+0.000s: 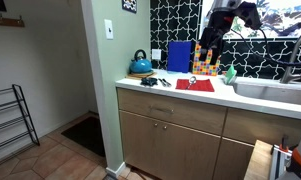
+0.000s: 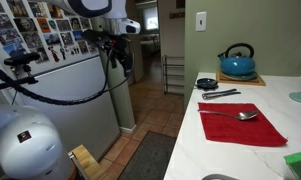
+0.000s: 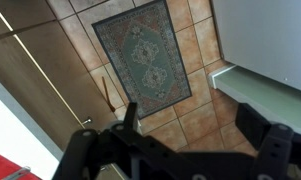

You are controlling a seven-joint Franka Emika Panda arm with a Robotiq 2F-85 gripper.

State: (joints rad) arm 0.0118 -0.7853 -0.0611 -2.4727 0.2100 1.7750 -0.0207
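My gripper is open and empty, its two dark fingers spread wide. In the wrist view it looks straight down at a tiled floor and a patterned rug. In an exterior view the gripper hangs high in the air beside the counter, in front of a white refrigerator. In the exterior view from the room it shows at the top, above the counter's far end. A red cloth with a metal spoon lies on the white counter, apart from the gripper.
A blue kettle stands at the back of the counter, with a small black bowl and dark utensils near it. A blue board leans on the wall. A sink and a wire rack also show.
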